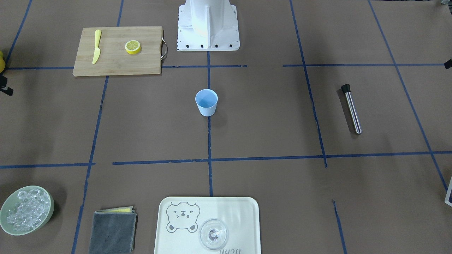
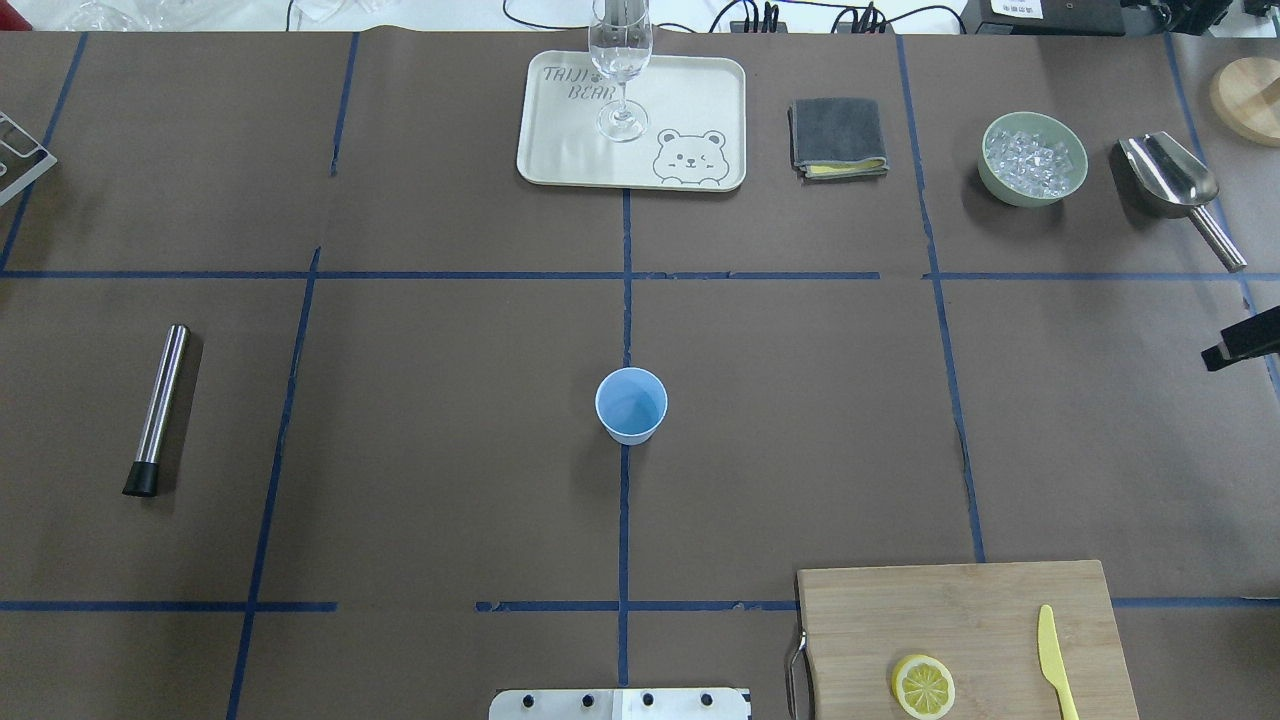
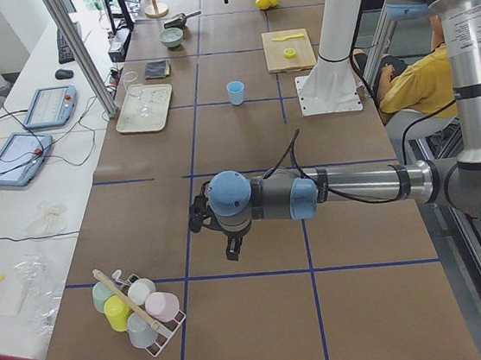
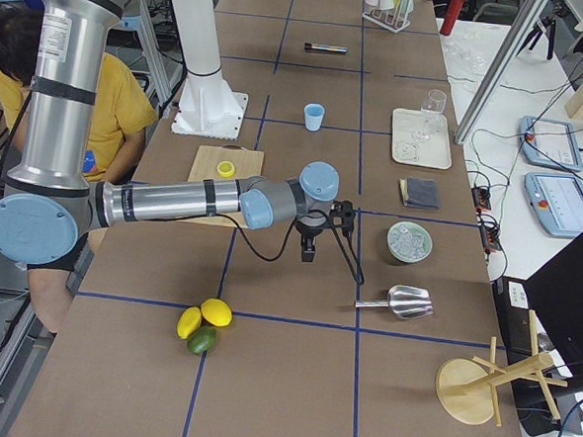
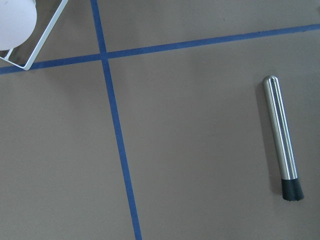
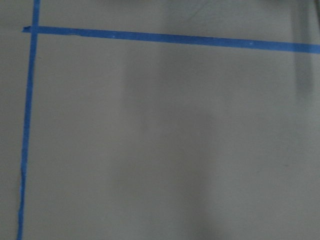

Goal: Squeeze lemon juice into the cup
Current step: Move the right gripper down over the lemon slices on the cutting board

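A: So, where is the lemon (image 2: 923,687)?
B: Flat on the wooden cutting board (image 2: 960,620), beside the yellow knife (image 2: 1055,665), well apart from the cup (image 2: 631,405).
A: And the cup?
B: Upright at mid-worktop (image 2: 450,350) on a blue tape line, its inside showing plain blue. The green bowl (image 2: 1000,185) holds ice cubes (image 2: 1033,158). A stemmed glass (image 2: 621,50) stands on the bear tray (image 2: 560,150).
A: The arms?
B: The left end effector (image 3: 231,249) and the right end effector (image 4: 309,249) hang over bare worktop. I cannot tell whether either is spread or pressed together.
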You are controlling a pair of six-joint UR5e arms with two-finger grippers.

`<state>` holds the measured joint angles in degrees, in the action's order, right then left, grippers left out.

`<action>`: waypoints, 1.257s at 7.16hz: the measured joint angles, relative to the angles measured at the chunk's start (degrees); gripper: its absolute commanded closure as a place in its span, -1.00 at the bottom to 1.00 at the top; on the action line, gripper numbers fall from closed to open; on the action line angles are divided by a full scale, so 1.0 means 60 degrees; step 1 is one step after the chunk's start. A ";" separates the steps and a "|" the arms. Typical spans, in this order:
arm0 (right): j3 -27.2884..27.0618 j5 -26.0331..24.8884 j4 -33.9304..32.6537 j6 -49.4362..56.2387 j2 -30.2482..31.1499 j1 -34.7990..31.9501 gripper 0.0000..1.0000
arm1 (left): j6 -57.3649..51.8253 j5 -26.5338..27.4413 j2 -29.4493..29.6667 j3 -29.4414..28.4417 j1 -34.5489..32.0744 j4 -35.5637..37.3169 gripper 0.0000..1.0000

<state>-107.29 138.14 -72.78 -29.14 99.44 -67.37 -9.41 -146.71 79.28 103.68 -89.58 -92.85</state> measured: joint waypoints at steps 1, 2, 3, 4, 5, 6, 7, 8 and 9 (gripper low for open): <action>-0.0366 -0.0342 0.0904 -0.2072 0.0040 0.1075 -1.00 | 0.0010 -0.0061 -0.0038 0.0003 -0.0003 -0.0489 -1.00; -0.0974 -0.1108 0.1367 -0.3634 0.0086 0.2378 -1.00 | 0.0031 -0.0077 -0.0043 -0.0022 -0.0001 -0.0818 -1.00; -0.1708 -0.1919 0.1559 -0.4746 0.0236 0.3719 -1.00 | 0.0044 -0.0086 -0.0018 -0.0061 0.0006 -0.0961 -1.00; -0.2353 -0.2423 0.1624 -0.5512 0.0514 0.4654 -1.00 | 0.0050 -0.0093 0.0010 -0.0086 0.0012 -0.1010 -1.00; -0.2895 -0.2954 0.1646 -0.6051 0.0816 0.5496 -1.00 | 0.0049 -0.0101 0.0017 -0.0097 0.0012 -0.1026 -1.00; -0.3347 -0.3737 0.1653 -0.6666 0.0995 0.6537 -1.00 | 0.0043 -0.0108 0.0008 -0.0103 0.0009 -0.1031 -1.00; -0.3682 -0.4966 0.1652 -0.7498 0.1069 0.7879 -1.00 | 0.0037 -0.0111 -0.0004 -0.0108 0.0006 -0.1036 -1.00; -0.3848 -0.6391 0.1642 -0.8437 0.1079 0.9281 -1.00 | 0.0033 -0.0113 -0.0009 -0.0110 0.0004 -0.1043 -1.00; -0.3903 -0.7397 0.1627 -0.9214 0.1037 1.0288 -1.00 | 0.0029 -0.0113 -0.0022 -0.0112 0.0004 -0.1046 -1.00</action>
<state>-130.71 93.76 -63.01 -84.42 105.66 -5.64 -9.24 -147.39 79.15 103.01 -89.56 -99.13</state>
